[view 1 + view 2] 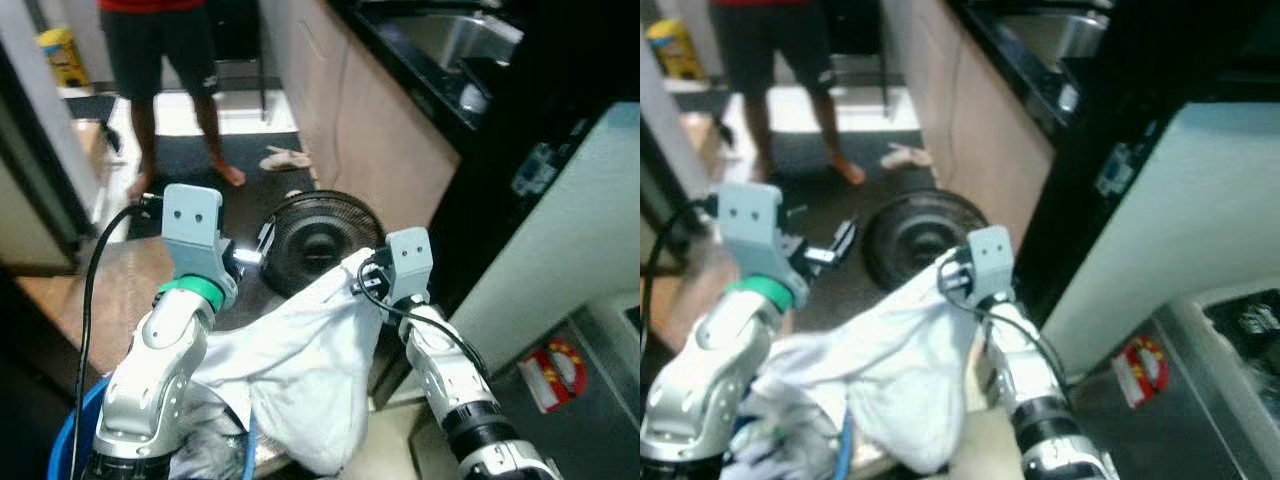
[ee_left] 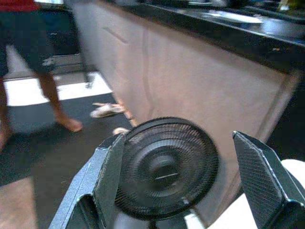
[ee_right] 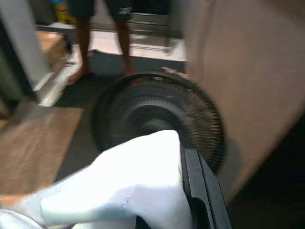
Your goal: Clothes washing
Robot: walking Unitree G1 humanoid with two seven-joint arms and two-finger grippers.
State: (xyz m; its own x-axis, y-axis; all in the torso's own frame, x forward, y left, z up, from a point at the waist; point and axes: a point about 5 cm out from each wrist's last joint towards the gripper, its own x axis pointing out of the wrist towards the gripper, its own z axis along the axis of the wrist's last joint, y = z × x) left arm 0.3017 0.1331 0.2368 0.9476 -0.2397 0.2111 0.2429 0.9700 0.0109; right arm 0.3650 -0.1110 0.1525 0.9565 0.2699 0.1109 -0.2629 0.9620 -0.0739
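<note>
Right wrist view, right tool [image 3: 190, 191] pinching white garment [image 3: 138, 186], black fan [image 3: 157, 114] beyond

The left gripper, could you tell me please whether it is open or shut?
Open. In the left wrist view, the left gripper has its two black fingers spread wide apart, with the black fan showing between them.

Soft white cloth garment [image 1: 300, 370] — matt, creased — against a black wire-mesh fan [image 1: 318, 240] and glossy dark countertop [image 1: 400, 60].
</note>
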